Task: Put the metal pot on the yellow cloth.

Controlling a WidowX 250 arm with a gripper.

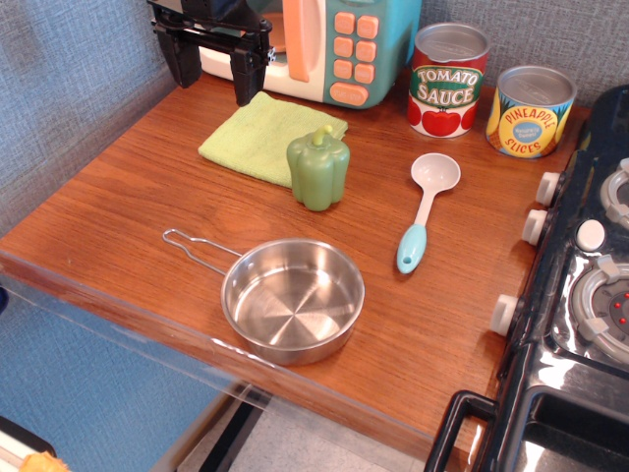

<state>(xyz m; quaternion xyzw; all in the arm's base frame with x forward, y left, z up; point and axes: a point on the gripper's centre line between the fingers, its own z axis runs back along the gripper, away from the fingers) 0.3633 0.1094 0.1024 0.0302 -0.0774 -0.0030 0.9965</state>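
The metal pot (293, 301) is a shallow shiny steel pan near the front edge of the wooden table, its thin wire handle (197, 248) pointing left and back. The yellow cloth (259, 136) lies flat at the back, left of centre. My gripper (216, 67) hangs at the back left, above the cloth's far left corner, well away from the pot. Its two black fingers (251, 71) stand apart and hold nothing.
A green toy bell pepper (318, 169) stands on the cloth's right edge. A spoon (425, 209) lies right of centre. Tomato sauce can (447, 81) and pineapple can (530, 111) stand at the back right. A toy microwave (334, 44) is at the back; a toy stove (590, 295) is at the right.
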